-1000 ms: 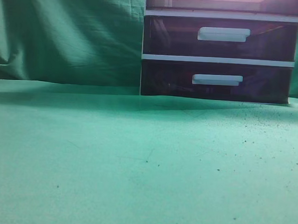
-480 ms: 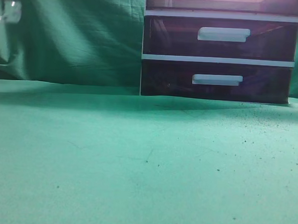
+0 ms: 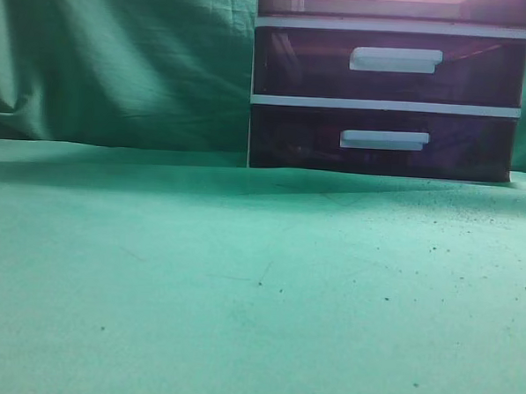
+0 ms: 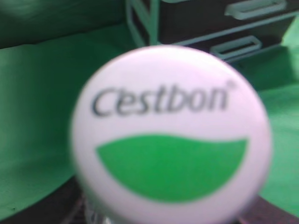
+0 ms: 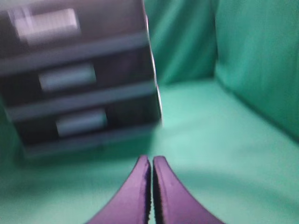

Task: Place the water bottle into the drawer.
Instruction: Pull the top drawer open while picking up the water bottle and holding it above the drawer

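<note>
Half a second ago we had a clear bottle and part of an arm at the top-left corner of the exterior view; both are gone from that view now. Nothing else there has shifted.

Exterior view: white-framed drawer unit (image 3: 387, 105) sits at the far right of the green cloth (image 3: 240, 293). The pinkish-brown drawer (image 3: 397, 4) is the top one, cut off by the frame edge, so we can't tell what's inside. The two darker drawers (image 3: 296, 62) below it are closed; contents not readable through the dark plastic.

Left wrist view: the water bottle (image 4: 170, 135) fills the frame, white cap with "C'estbon" lettering and a green swoosh facing the camera, blurred. It sits above the cloth, with the unit beyond it at the far right. The left gripper's fingers are hidden behind the cap, so we can't tell if they're clamped on it.

Right wrist view: right gripper (image 5: 151, 186) has its two purple fingers (image 5: 135, 191) pressed together, nothing between them, above the cloth, near side of the unit. Frame is motion-blurred.
</note>
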You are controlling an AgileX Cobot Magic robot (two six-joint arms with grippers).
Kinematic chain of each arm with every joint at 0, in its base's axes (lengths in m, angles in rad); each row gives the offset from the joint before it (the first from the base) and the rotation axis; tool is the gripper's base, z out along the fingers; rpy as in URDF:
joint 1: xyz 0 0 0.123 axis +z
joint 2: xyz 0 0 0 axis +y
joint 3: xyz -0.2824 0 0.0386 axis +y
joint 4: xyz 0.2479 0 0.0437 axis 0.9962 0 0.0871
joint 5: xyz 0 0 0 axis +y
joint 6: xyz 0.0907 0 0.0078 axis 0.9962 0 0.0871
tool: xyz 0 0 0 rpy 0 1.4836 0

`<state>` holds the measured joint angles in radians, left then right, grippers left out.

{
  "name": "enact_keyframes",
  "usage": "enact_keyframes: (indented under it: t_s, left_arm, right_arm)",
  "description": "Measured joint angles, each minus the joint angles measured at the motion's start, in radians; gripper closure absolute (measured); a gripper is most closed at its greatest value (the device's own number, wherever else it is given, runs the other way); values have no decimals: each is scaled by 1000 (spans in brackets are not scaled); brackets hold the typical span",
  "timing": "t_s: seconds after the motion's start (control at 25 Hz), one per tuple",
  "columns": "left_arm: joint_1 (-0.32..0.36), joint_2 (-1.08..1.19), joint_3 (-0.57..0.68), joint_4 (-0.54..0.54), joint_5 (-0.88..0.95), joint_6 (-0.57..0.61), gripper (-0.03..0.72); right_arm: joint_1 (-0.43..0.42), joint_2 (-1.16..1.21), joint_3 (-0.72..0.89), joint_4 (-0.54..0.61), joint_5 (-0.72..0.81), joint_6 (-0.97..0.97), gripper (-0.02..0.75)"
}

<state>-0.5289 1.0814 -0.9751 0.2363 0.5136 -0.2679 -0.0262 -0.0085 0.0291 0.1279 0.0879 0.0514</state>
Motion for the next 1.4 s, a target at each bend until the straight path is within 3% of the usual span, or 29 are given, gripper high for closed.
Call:
enact_keyframes:
  t_s: [0.12,0.2,0.4,0.56,0.64,0.88,1.08,1.12,1.16,1.24,1.4]
  left_arm:
    - [-61,-5,0,0,11,0,356]
    - [-94,-5,0,0,11,0,356]
    - [-145,-6,0,0,11,1,356]
    - [-129,-8,0,2,13,2,356]
    - [-125,-8,0,5,13,2,356]
    - [-125,-8,0,5,13,2,356]
    - [-125,1,0,5,15,2,356]
    - [-125,5,0,5,15,2,356]
    - [-125,7,0,5,15,2,356]
    - [-125,10,0,5,15,2,356]
    - [-125,22,0,5,15,2,356]
  right_arm:
    - [0,0,0,21,-261,6,738]
    - [0,0,-11,25,-347,6,738]
    - [0,105,-246,28,-175,-59,738]
    - [0,311,-472,28,117,-95,738]
    - [0,431,-544,26,176,-148,738]
    - [9,745,-706,26,103,-265,738]
    - [151,997,-871,22,48,-794,738]
    - [188,1035,-893,22,16,-917,690]
    - [220,1081,-904,22,-23,-1011,690]
    - [259,1163,-914,20,-155,-1203,590]
    - [279,1326,-923,20,-386,-1386,403]
